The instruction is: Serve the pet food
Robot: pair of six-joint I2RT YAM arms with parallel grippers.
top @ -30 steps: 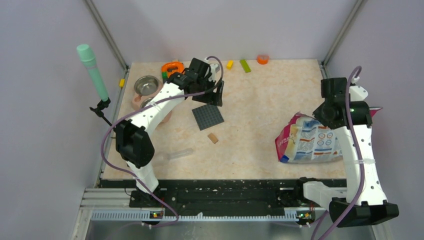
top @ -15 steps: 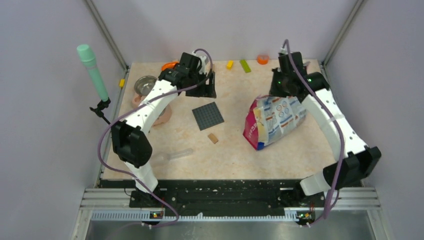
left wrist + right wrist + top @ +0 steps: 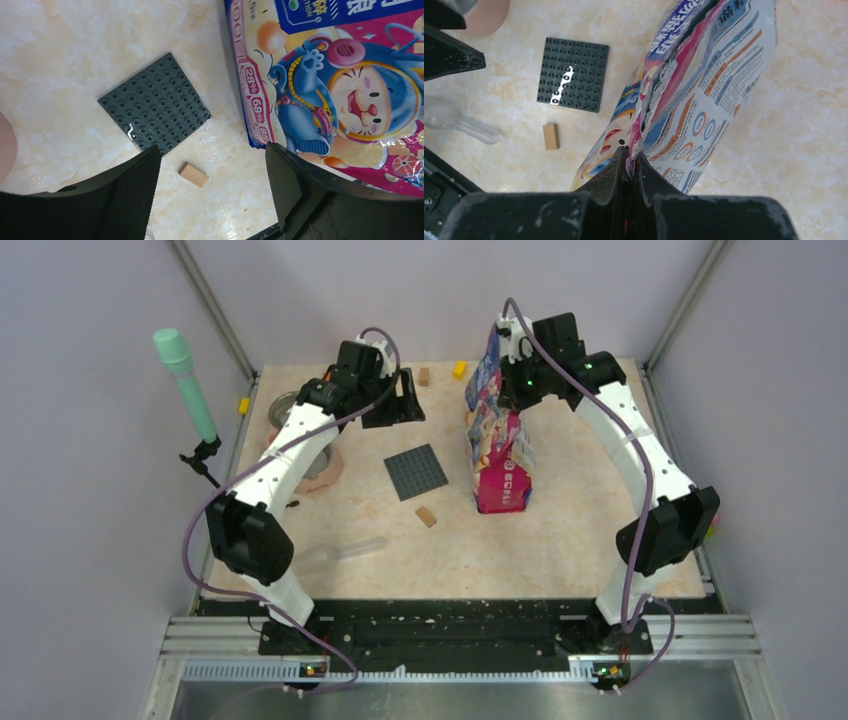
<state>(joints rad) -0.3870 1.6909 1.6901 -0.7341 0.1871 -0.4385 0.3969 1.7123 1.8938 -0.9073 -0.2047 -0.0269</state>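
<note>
Pinching the top edge of the cat food bag [image 3: 704,85] between its 2 closed fingers, our right end effector [image 3: 629,160] holds the glossy pink-and-blue bag over the far middle of the counter [image 3: 560,530]. The bag hangs below the grip with its pink bottom end toward the arms' bases; we cannot tell whether that end touches the counter. Its top looks torn open just beside the fingers. Our left end effector [image 3: 212,160] hovers above the counter, jaws spread wide with nothing between them. Below it lie the dark grey studded plate [image 3: 155,110] and, near it, 1 small tan block [image 3: 193,174], both just left of the bag. A clear plastic scoop [image 3: 345,552] lies well apart from the bag.
</note>
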